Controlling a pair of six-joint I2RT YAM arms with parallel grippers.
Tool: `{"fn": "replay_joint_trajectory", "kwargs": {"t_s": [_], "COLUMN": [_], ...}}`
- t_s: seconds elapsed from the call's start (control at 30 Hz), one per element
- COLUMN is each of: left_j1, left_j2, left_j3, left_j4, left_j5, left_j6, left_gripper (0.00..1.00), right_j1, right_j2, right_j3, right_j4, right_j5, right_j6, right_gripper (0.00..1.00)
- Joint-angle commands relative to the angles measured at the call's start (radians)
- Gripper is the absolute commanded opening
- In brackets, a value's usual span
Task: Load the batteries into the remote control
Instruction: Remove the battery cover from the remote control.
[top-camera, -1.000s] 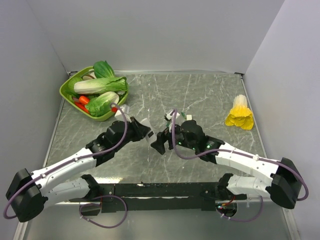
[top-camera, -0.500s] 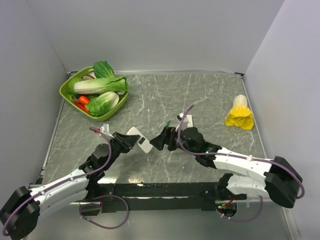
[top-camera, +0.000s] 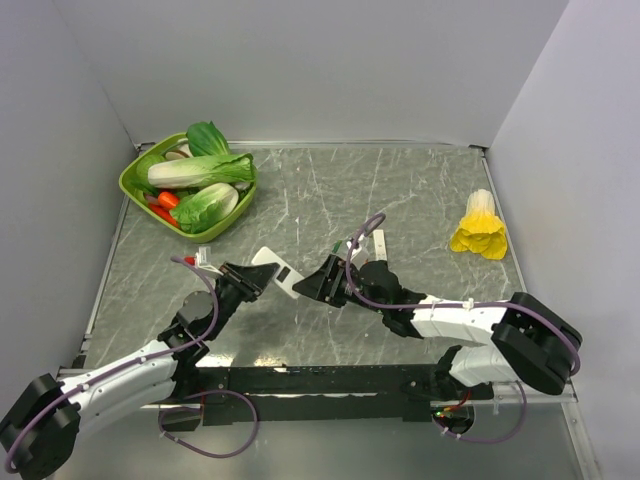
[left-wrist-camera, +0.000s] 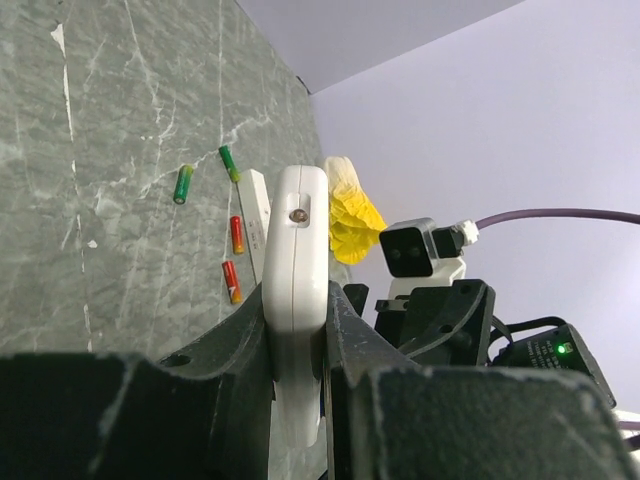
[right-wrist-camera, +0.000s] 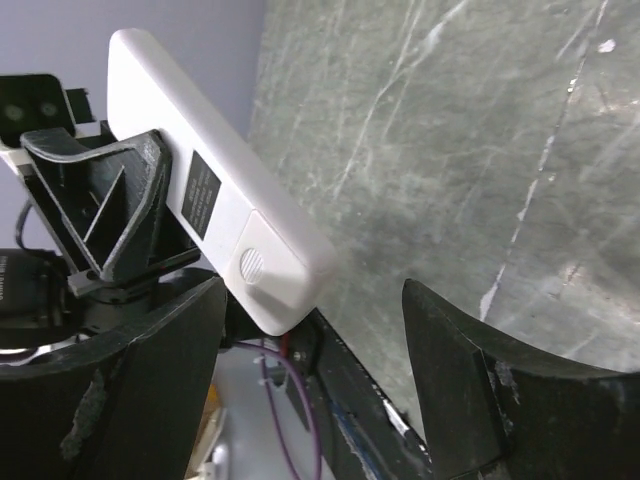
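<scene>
White remote sits clamped edge-on in the left fingers, held off the counter. The right fingers have just slid up to its end, spread wide and empty. The batteries are lying on the counter beyond it, so I'd guess the cover comes off first.

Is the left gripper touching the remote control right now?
Touching. In the left wrist view, the fingers of the left gripper press both sides of the remote control, no gap.
</scene>
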Motion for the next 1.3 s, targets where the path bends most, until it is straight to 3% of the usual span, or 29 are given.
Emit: {"fn": "replay_joint_trajectory", "kwargs": {"t_s": [0.0, 0.6, 1.03, 1.27], "left_j1": [0.001, 0.003, 0.004, 0.015], "left_j2": [-0.004, 0.001, -0.117, -0.166], "left_j3": [-0.008, -0.048, -0.057, -0.058], "left_j4": [0.100, 0.192, 0.157, 0.116], "left_j5": [-0.008, 0.007, -0.097, -0.120], "left_j6": [-0.024, -0.074, -0.096, -0.102], "left_gripper": [0.01, 0.01, 0.01, 0.01], "right_j1": [0.002, 0.000, 0.002, 0.000], "right_j2": [0.016, 0.130, 0.170, 0.144], "right_j3": [-0.017, -0.070, -0.136, -0.157], "right_j4": [0.138, 0.341, 0.391, 0.382], "right_j5": [-0.007, -0.013, -0.018, -0.004], "right_j6": [0.065, 0.156, 0.187, 0.182], "right_gripper": [0.76, 0.56, 0.27, 0.24]}}
